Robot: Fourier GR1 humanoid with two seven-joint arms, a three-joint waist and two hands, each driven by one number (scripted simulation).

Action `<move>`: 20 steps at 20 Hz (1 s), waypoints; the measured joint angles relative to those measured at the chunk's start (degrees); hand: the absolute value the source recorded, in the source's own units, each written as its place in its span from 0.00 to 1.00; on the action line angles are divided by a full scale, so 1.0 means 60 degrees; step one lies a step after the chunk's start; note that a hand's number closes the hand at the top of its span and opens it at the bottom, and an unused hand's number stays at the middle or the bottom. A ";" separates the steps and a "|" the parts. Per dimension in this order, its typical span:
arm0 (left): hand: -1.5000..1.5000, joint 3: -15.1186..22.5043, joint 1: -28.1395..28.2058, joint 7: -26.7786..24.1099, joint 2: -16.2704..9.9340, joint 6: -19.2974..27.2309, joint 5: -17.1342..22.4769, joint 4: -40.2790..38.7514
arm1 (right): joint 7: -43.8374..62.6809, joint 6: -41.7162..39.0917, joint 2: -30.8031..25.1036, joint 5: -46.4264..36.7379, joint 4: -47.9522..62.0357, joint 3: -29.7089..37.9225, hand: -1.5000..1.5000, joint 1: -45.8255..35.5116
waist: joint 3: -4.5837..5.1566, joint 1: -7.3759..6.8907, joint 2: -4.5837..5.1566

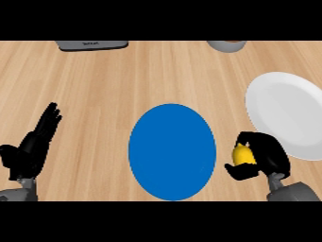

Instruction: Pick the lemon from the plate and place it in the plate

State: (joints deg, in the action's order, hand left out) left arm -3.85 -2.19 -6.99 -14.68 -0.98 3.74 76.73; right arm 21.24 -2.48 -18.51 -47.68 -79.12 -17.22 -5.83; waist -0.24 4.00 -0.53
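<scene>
Two plates on our desk point(87, 85) | our right hand point(264, 156) has its fingers curled round the lemon point(242, 154), between the blue plate point(172, 151) and white plate point(292, 116) | blue plate lies to its left | left hand point(32, 144) rests, fingers straight

Lemon point(242, 153) half hidden by right hand point(266, 153)

Right hand point(264, 158) curled, fingers and thumb closed round something yellow, forearm rising from the lower edge. Left hand point(32, 146) open, fingers straight, resting.
</scene>
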 measured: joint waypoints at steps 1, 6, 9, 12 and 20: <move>0.50 -0.0054 0.0066 -0.0014 0.0003 0.0037 0.0020 -0.0011 | -0.0294 0.0038 -0.0474 0.0234 0.0077 0.0449 1.00 0.0198 | -0.0011 0.0147 0.0007; 0.50 -0.0215 0.0351 -0.0091 -0.0024 0.0097 0.0091 0.0051 | -0.2470 0.0481 -0.2730 0.1459 0.0705 0.2740 1.00 0.0976 | -0.0045 0.0382 -0.0005; 0.50 -0.0263 0.0492 -0.0155 -0.0075 0.0025 0.0151 0.0174 | -0.4175 0.0703 -0.3709 0.2387 0.1298 0.4039 1.00 0.1394 | -0.0054 0.0314 -0.0021; 0.50 -0.0190 0.0522 -0.0104 -0.0093 -0.0039 0.0136 0.0318 | -0.6092 0.0688 -0.4565 0.3302 0.2113 0.5234 1.00 0.1849 | -0.0049 0.0179 -0.0008; 0.50 -0.0051 0.0235 -0.0067 -0.0107 -0.0251 0.0086 0.0229 | -1.0714 0.0326 -0.6121 0.5150 0.4902 0.7961 1.00 0.2402 | -0.0008 -0.0302 0.0056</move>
State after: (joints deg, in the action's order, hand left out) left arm -4.15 -0.78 -7.39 -15.33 -2.48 4.25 78.11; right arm -43.05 -0.53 -55.24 -16.79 -49.71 30.55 8.59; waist -0.28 2.19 -0.19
